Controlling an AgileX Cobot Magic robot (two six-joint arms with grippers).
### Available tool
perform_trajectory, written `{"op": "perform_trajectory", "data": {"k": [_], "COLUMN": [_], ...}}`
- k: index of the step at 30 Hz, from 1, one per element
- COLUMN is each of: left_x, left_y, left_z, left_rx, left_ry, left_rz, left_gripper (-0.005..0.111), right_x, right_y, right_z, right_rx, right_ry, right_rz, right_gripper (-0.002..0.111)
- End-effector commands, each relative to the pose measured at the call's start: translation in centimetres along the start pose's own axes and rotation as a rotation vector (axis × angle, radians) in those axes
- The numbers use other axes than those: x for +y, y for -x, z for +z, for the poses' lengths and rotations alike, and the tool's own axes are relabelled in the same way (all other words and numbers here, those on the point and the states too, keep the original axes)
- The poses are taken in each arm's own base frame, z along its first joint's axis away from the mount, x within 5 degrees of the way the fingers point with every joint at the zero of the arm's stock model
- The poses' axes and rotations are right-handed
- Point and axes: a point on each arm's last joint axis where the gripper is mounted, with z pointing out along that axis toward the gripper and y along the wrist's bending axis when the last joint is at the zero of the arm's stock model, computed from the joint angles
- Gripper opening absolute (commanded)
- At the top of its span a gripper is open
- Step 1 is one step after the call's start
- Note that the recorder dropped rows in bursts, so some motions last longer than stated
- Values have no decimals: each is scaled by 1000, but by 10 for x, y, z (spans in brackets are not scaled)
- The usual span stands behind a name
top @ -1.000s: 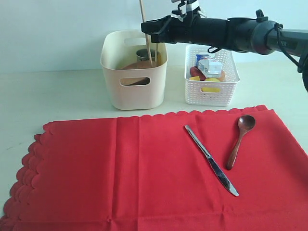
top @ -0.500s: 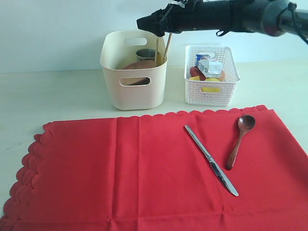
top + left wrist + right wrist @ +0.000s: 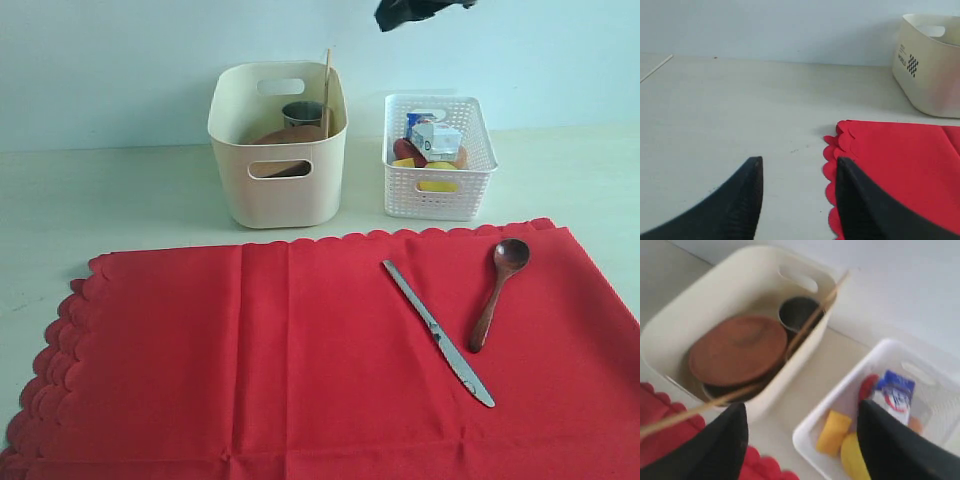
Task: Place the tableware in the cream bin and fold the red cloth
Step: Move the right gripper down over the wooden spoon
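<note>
Both right fingers (image 3: 715,450) stand wide apart with nothing between them, up above the gap between the cream bin (image 3: 290,195) and the white basket (image 3: 440,195). In the exterior view only a dark bit of that arm shows at the top edge.

Left fingers (image 3: 740,205) are also spread and hold nothing. They hang low over the table (image 3: 120,200) at the scalloped end of the red cloth (image 3: 250,350), with the bin farther off.

Inside the bin lies the brown plate (image 3: 737,347), with the steel cup (image 3: 799,312) behind it. The chopsticks (image 3: 813,315) lean in the bin, one sticking up past the rim beside the cup.

The cloth lies spread flat on the table in front of the bin and basket. On its right half rest the knife (image 3: 440,335) and the wooden spoon (image 3: 497,290), side by side but not touching, the spoon nearer the cloth's right edge. Food items fill the basket.
</note>
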Motion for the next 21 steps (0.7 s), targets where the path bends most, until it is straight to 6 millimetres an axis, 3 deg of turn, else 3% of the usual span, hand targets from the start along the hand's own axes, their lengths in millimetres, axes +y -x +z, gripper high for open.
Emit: {"op": "perform_trajectory", "data": {"k": [1, 7, 14, 21], "left_x": [0, 0, 0, 0], "left_y": [0, 0, 0, 0], "left_z": [0, 0, 0, 0], "left_rx": [-10, -10, -10, -10], "left_ry": [1, 1, 1, 1], "left_rz": [-5, -5, -5, -5], "left_gripper": [46, 46, 46, 46], "right_x": [-4, -1, 4, 7], "right_y": [-17, -54, -108, -147], "right_z": [-17, -6, 20, 40], "right_rx": [174, 306, 463, 509], "right_ry": [-99, -120, -134, -160], "right_rz": [77, 207, 282, 317], "right_gripper": [60, 59, 59, 59]}}
